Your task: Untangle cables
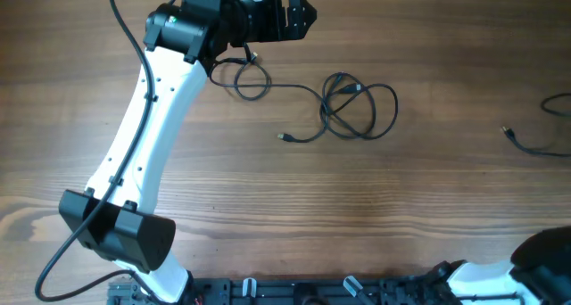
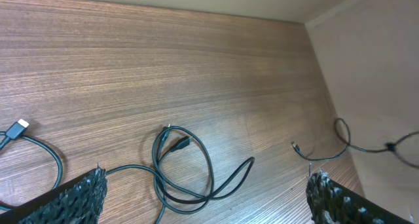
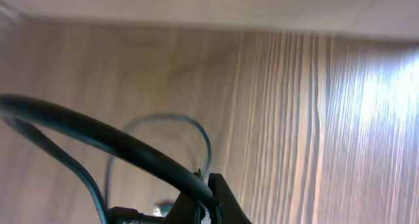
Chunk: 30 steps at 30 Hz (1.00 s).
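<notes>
Thin black cables (image 1: 357, 109) lie tangled mid-table, with a loop (image 1: 251, 78) at their left end and a plug end (image 1: 285, 137) in front. My left gripper (image 1: 299, 15) is open at the far edge, above that loop. In the left wrist view its fingers (image 2: 208, 201) are spread wide, with the coil (image 2: 183, 165) between and beyond them and a plug (image 2: 19, 127) at the left. A separate cable (image 1: 540, 144) lies at the far right. In the blurred right wrist view my right gripper (image 3: 208, 201) looks shut on a black cable (image 3: 98, 135).
The left arm (image 1: 152, 136) stretches diagonally across the left of the table. The right arm's base (image 1: 535, 260) sits at the bottom right corner. A pale wall (image 2: 380, 86) borders the table's far side. The far-right cable also shows in the left wrist view (image 2: 340, 142).
</notes>
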Available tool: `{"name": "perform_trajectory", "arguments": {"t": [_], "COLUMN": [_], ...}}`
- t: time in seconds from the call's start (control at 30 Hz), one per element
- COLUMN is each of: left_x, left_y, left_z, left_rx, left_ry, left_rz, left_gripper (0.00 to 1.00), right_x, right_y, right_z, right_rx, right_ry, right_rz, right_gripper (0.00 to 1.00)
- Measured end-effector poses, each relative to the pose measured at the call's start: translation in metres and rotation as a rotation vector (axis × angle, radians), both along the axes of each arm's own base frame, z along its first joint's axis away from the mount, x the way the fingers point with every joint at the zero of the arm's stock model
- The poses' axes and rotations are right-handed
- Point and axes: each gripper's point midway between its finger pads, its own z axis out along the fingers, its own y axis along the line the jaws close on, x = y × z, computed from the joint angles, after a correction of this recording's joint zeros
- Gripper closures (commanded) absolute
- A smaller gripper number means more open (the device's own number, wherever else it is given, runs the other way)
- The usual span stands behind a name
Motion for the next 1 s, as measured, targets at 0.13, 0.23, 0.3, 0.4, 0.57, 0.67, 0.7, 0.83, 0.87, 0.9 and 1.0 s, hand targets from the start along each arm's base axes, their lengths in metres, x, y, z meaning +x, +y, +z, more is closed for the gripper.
{"name": "perform_trajectory", "arguments": {"t": [0.13,0.23,0.3,0.4,0.57,0.67,0.7,0.83,0.87,0.9,1.0], "left_x": [0.0,-0.001,-0.002,-0.003,-0.003,-0.005,-0.005,-0.007,-0.007,-0.007,-0.007], "left_y": [0.0,0.001,0.001,0.002,0.001,-0.002,-0.003,-0.007,-0.007,-0.006,-0.005], "left_z": [-0.001,-0.002,-0.003,-0.004,-0.004,-0.004,-0.004,-0.005,-0.005,-0.005,-0.006], "left_rx": [0.002,0.004,0.008,0.009,0.012,0.013,0.013,0.017,0.019,0.022,0.026], "left_ry": [0.002,0.007,0.016,0.02,0.02,0.019,0.019,0.017,0.017,0.016,0.021], "left_rz": [0.002,0.002,0.002,0.002,0.003,-0.003,-0.006,-0.012,-0.01,-0.007,0.001], "left_gripper": [0.0,0.0,0.0,0.0,0.0,0.0,0.0,0.0,0.0,0.0,0.0], "right_x": [-0.005,0.0,0.008,0.012,0.037,0.063,0.068,0.101,0.11,0.12,0.137], "right_y": [0.011,0.017,0.024,0.035,0.059,0.07,0.073,0.108,0.128,0.167,0.239], "right_z": [-0.056,-0.104,-0.137,-0.164,-0.16,-0.128,-0.116,-0.014,0.016,0.05,0.072], "right_rx": [0.169,0.286,0.374,0.469,0.57,0.559,0.541,0.331,0.259,0.183,0.145], "right_ry": [0.117,0.173,0.185,0.198,0.066,-0.08,-0.113,-0.295,-0.333,-0.374,-0.396], "right_rz": [0.01,0.046,0.1,0.152,0.295,0.444,0.48,0.74,0.829,0.962,1.195], "right_gripper": [0.77,0.39,0.06,0.0,0.0,0.0,0.0,0.01,0.0,0.0,0.0]}}
